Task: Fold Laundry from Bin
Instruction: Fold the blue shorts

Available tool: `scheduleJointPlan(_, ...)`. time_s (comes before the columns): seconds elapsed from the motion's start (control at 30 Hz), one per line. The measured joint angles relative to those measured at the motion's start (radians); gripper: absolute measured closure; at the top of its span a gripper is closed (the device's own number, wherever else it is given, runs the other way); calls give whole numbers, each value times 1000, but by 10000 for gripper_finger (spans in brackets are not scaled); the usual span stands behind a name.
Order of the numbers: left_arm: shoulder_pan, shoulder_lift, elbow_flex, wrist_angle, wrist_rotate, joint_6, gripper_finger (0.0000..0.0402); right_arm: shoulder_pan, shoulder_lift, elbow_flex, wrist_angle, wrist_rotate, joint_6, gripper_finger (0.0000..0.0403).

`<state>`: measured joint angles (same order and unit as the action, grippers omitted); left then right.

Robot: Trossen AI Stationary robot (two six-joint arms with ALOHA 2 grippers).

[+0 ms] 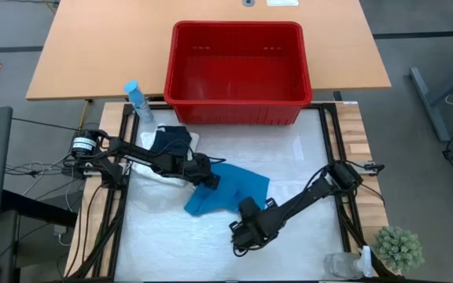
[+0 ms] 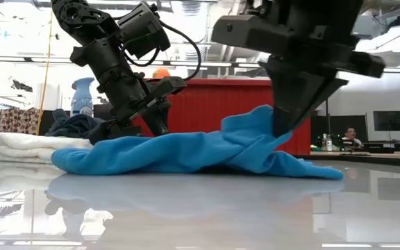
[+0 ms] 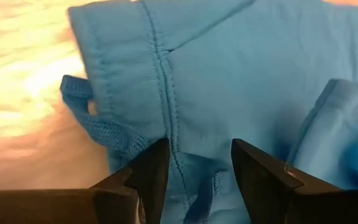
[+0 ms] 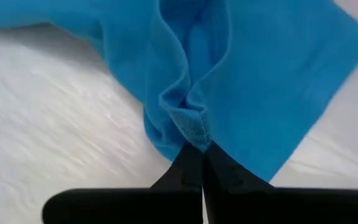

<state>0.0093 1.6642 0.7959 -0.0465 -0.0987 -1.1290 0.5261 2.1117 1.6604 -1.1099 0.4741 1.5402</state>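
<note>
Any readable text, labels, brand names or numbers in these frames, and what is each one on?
None can be read.
White cards at the far edge of the wooden table: print too small to read.
Spray bottle: no legible label.
Red bin and teal cloth: no markings visible.

The near half of the white work surface (image 1: 211,251) lay bare, open to a gripper from the front. The teal-blue cloth (image 1: 226,189) sprawled across the middle under both arms, and the white and dark cloths (image 1: 167,145) filled the far-left corner beside a blue bottle (image 1: 138,101). The red bin (image 1: 238,71) walled off the far edge.
</note>
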Motion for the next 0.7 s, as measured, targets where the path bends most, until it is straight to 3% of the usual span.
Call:
scheduleJointPlan(0.37, -12, 0, 0, -6, 24, 0, 233, 30, 0, 0, -120, -5, 194, 385)
scheduleJointPlan(0.7, -24, 0, 1, -7, 39, 6, 233, 30, 2, -8, -197, -89, 346, 385)
